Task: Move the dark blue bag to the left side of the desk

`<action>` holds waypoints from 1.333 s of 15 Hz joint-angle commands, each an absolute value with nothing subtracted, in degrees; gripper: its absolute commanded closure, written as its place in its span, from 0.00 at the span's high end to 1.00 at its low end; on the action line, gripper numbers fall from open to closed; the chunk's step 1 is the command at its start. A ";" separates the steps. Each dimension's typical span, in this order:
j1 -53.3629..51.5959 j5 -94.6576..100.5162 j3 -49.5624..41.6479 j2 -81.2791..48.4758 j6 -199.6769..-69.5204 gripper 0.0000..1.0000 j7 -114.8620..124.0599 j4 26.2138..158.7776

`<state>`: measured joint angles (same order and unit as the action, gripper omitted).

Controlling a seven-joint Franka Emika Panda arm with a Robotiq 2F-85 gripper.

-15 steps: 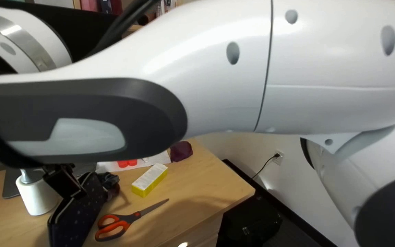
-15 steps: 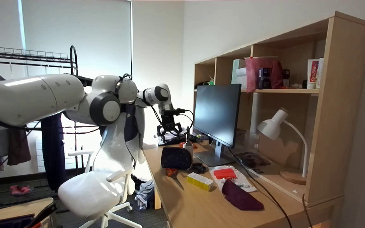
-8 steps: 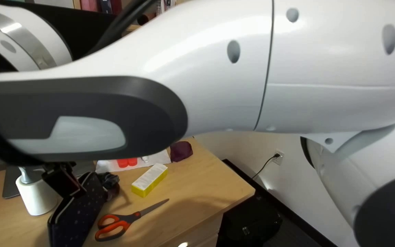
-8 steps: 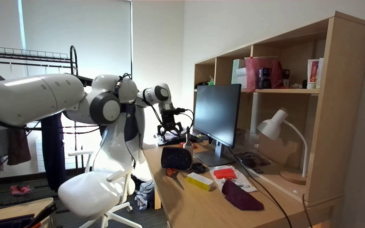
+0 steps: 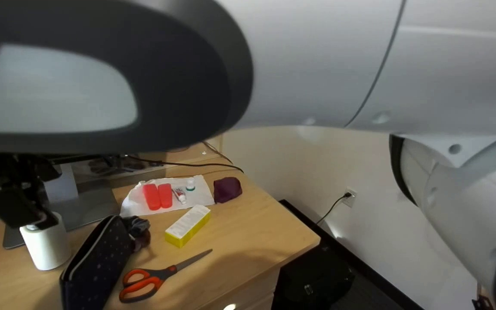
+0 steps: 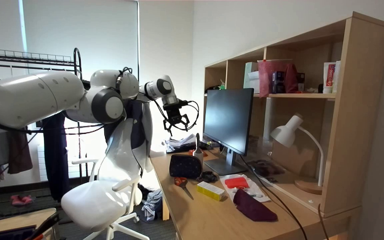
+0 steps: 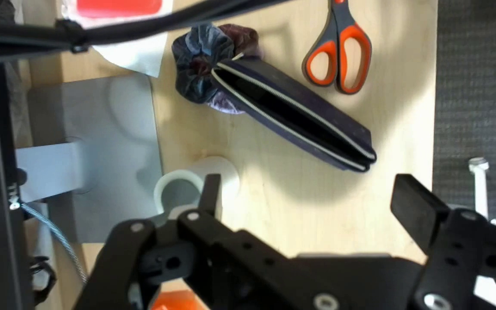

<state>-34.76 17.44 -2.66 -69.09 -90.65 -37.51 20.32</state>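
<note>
Working across an exterior view, we log the white chair (image 6: pixel 97 204) first, beside the desk (image 6: pixel 208 218). Next we get the gripper (image 6: pixel 178 131), up in the air over the desk; the wrist view has its fingers spread wide, so we mark it released. The dark blue bag (image 6: pixel 186 166) is lower, standing on the desk, apart from the fingers, and the wrist view shows its zip undone. We note scissors (image 6: pixel 184 188) just beside it, handles nearest, and a white container (image 6: pixel 198 155) on its other side. Scrunchies (image 6: pixel 208 176) sit right at the bag's end. Then we have the yellow and white box (image 6: pixel 211 191), the monitor (image 6: pixel 228 120) farther back, red pieces (image 6: pixel 237 182) on a white sheet (image 6: pixel 260 196), a maroon item (image 6: pixel 255 207) and the lamp (image 6: pixel 284 135) by the shelf unit (image 6: pixel 368 116).
</note>
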 commanded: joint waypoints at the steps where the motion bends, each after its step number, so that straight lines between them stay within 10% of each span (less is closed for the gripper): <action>1: -37.32 17.44 -4.06 -67.01 -92.21 1.00 -25.83 20.53; 20: -39.57 19.81 -11.26 -59.02 -93.56 1.00 -2.26 20.26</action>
